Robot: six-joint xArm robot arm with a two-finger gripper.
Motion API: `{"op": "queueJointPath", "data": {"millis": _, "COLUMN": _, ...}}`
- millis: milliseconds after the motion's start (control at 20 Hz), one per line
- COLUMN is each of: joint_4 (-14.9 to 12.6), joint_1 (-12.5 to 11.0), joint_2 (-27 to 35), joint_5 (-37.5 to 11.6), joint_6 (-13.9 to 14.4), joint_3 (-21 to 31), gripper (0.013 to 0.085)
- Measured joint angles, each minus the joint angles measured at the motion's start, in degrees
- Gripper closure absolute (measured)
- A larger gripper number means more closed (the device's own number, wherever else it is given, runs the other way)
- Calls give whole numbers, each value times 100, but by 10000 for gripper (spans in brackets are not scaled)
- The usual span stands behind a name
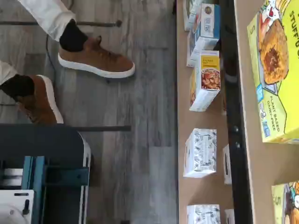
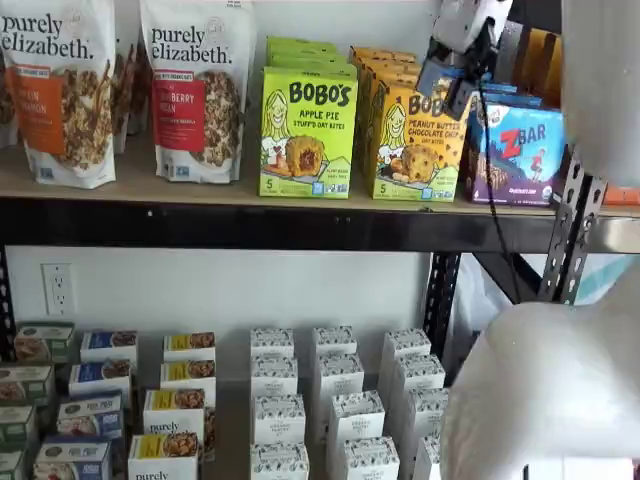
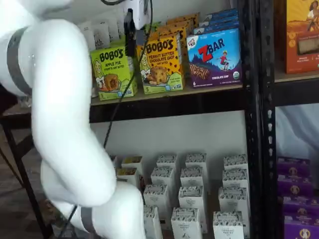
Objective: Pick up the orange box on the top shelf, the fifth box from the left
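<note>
The orange box [image 2: 413, 140] stands upright on the top shelf [image 2: 200, 188], between the green BOBO'S Apple Pie carton [image 2: 306, 130] and the blue ZBAR box [image 2: 517, 150]. It shows in both shelf views [image 3: 160, 63]. My gripper [image 2: 452, 75] hangs from the top edge in front of the orange box's upper right corner, with a cable beside it. In a shelf view [image 3: 130, 31] only a dark finger shows side-on, so I cannot tell whether it is open. The wrist view shows the green carton's front [image 1: 275, 70] on the tan board [image 1: 261, 163].
Purely Elizabeth bags [image 2: 190, 90] stand at the shelf's left. Small white boxes [image 2: 335, 400] fill the lower level. A black upright [image 3: 251, 99] stands right of the ZBAR box [image 3: 214, 57]. My white arm [image 3: 60, 109] fills the foreground. A person's brown shoes [image 1: 96, 58] are on the floor.
</note>
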Motion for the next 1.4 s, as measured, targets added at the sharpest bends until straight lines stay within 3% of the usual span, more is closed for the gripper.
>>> {"op": "queueJointPath", "data": {"millis": 150, "joint_4": -341, "joint_1": 215, "joint_2": -244, "joint_5": -507, "joint_6": 67, "joint_3": 323, "gripper": 130}}
{"op": "queueJointPath", "data": {"millis": 250, "joint_4": -391, "joint_1": 261, "joint_2": -282, "joint_5": -608, "joint_6": 93, "joint_3": 408, "gripper": 130}}
{"op": "queueJointPath", "data": {"millis": 800, "joint_4": -255, "joint_1": 253, "joint_2": -281, "joint_5": -824, "joint_6": 113, "joint_3": 450, "gripper": 130}}
{"op": "queueJointPath", "data": {"millis": 1400, "joint_4": -387, "joint_1": 242, "joint_2": 288, "joint_5": -1332, "joint_6": 59, "joint_3": -151, "gripper": 130}}
